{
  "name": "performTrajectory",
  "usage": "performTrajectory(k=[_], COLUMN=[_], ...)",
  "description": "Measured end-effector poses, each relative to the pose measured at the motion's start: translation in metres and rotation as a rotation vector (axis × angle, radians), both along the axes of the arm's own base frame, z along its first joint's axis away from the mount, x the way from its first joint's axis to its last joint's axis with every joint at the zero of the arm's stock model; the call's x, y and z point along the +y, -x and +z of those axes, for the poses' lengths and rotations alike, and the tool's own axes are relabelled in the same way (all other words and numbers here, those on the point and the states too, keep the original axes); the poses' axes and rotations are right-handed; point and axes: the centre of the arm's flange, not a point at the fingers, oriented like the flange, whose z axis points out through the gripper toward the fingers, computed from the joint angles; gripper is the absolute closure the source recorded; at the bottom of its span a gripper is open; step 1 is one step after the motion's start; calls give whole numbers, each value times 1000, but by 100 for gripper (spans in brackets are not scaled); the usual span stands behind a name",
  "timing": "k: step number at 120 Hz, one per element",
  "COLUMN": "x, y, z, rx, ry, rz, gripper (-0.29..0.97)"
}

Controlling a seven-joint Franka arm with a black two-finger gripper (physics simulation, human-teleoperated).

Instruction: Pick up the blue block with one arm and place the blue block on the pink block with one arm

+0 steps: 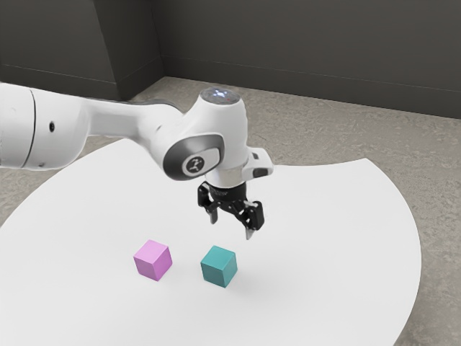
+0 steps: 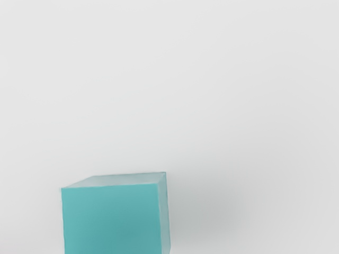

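Observation:
A teal-blue block [image 1: 218, 264] rests on the white round table [image 1: 346, 238], near its front. A pink block [image 1: 153, 259] sits on the table a short way toward the exterior view's left of it, apart from it. My black gripper [image 1: 230, 223] hangs open above the table, a little above and behind the blue block, with nothing between its fingers. The blue block [image 2: 114, 214] also lies just under my hand in the wrist view.
The table's curved edge runs along the exterior view's right and back. Grey floor [image 1: 403, 137] and dark walls lie beyond it. Bare white tabletop surrounds both blocks.

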Motion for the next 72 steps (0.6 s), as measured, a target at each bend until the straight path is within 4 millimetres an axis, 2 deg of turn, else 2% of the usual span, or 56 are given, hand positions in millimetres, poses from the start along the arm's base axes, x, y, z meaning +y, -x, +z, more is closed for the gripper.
performTrajectory(k=[17,31,57,72], x=[16,29,33,45], y=[-7,4,14,11], z=[-30,-63,-70,-69], rx=[15,32,-22,-45], ry=[34,83,124,121], rz=[26,48,5,-10], gripper=[0,0,0,0])
